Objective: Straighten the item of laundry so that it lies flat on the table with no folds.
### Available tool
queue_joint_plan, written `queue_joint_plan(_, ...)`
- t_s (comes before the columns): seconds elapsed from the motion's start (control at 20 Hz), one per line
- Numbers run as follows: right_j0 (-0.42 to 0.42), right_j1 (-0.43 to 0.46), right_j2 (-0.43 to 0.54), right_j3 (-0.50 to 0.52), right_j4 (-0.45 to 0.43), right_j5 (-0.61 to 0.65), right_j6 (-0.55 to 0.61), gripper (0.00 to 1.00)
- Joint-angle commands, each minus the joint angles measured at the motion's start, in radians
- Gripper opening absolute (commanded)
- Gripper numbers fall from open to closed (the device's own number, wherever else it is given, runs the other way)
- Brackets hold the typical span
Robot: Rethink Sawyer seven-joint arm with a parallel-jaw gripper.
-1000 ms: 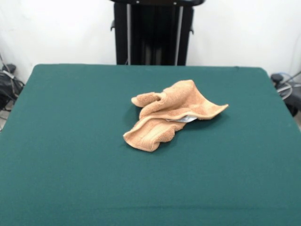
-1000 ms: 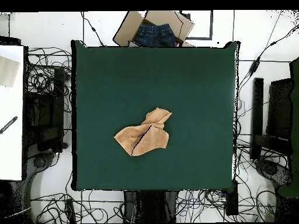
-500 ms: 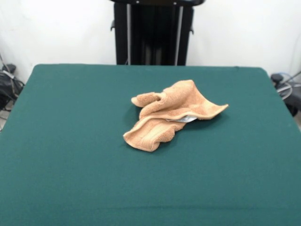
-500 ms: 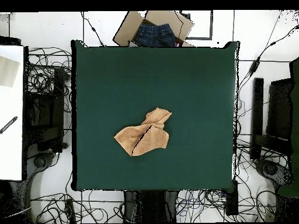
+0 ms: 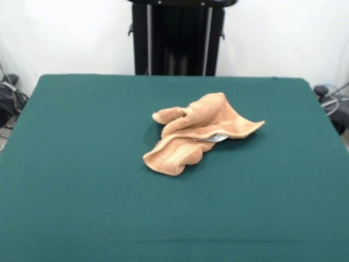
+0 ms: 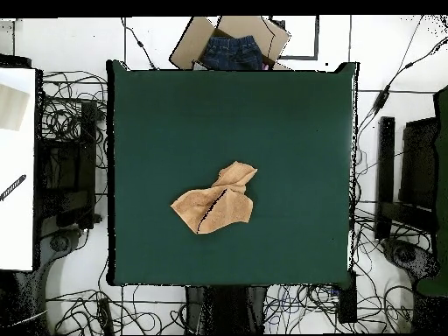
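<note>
Tan terry is all I have to work with, since my gripper shows in neither view and I cannot tell its state, while the towel [image 5: 199, 134] lies crumpled and folded over itself near the middle of the green table [image 5: 82, 191], with open felt on every side for spreading it.

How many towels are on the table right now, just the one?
1. A single tan towel lies crumpled near the middle of the green table, folded over itself. The overhead view shows the same one; nothing suggests a second underneath, though the folds could hide something small.
</note>
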Motion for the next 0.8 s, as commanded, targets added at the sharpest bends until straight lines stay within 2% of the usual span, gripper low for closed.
queue_joint_plan(0.05,-0.078,-0.148,-0.215,0.171,-0.003,-0.194,0.071,1.00)
queue_joint_plan(0.25,-0.142,-0.157,-0.198,0.255,0.022,-0.242,0.124,1.00)
queue_joint_plan(0.45,-0.204,-0.123,-0.159,0.344,0.064,-0.275,0.196,1.00)
queue_joint_plan(0.8,-0.395,-0.076,-0.072,0.503,0.144,-0.321,0.259,1.00)
